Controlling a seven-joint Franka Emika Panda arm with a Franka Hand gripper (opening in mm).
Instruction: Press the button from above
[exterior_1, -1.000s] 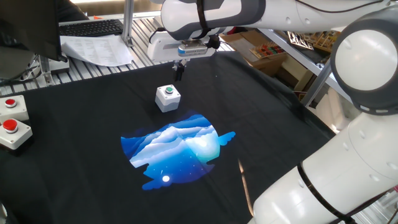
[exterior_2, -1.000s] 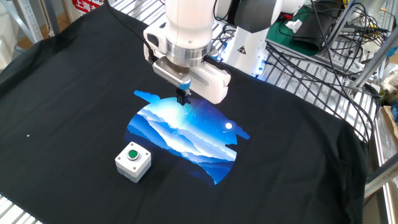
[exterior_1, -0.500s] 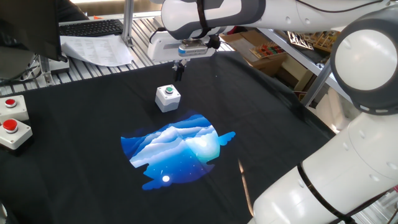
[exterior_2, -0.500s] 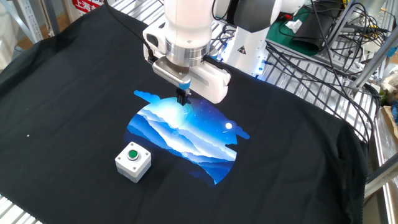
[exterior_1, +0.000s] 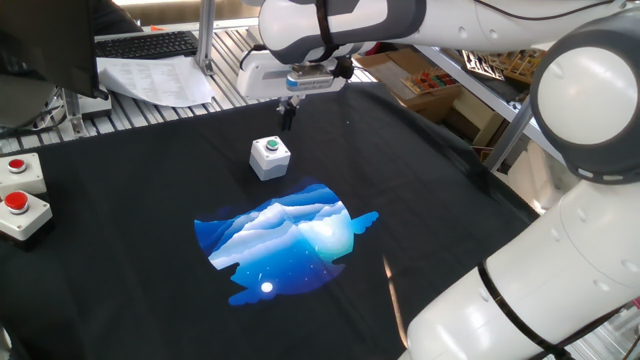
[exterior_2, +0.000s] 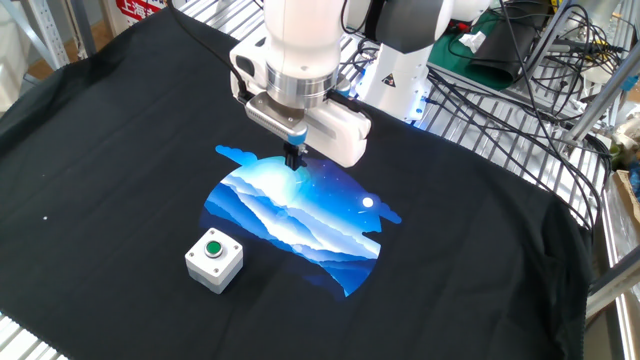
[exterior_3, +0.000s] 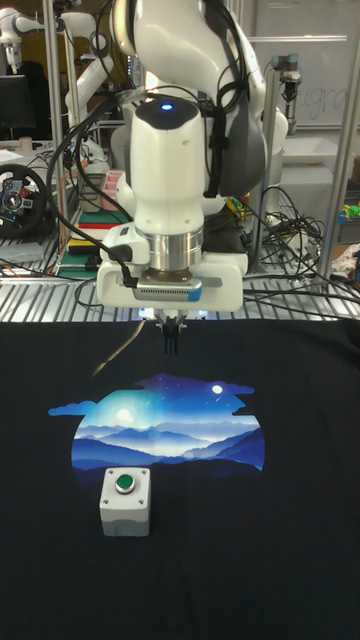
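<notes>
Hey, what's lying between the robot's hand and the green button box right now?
Only the blue mountain print on the black cloth lies between the hand and the button; the tall fixed view shows it best.

Black cloth-covered table (exterior_2: 470, 230) carrying blue mountain-print patch (exterior_2: 295, 215) at centre; small light-grey box with green button (exterior_2: 214, 259) sitting beside it; two off-white red-button boxes (exterior_1: 18, 195) lying at edge.

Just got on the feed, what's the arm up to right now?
The gripper hangs above the black cloth, over the middle of the blue landscape print. It is not over the green button, which sits in its small grey box beside the print, and nothing touches it. The press from above is not yet done. Two red-button boxes sit off to the side.
</notes>
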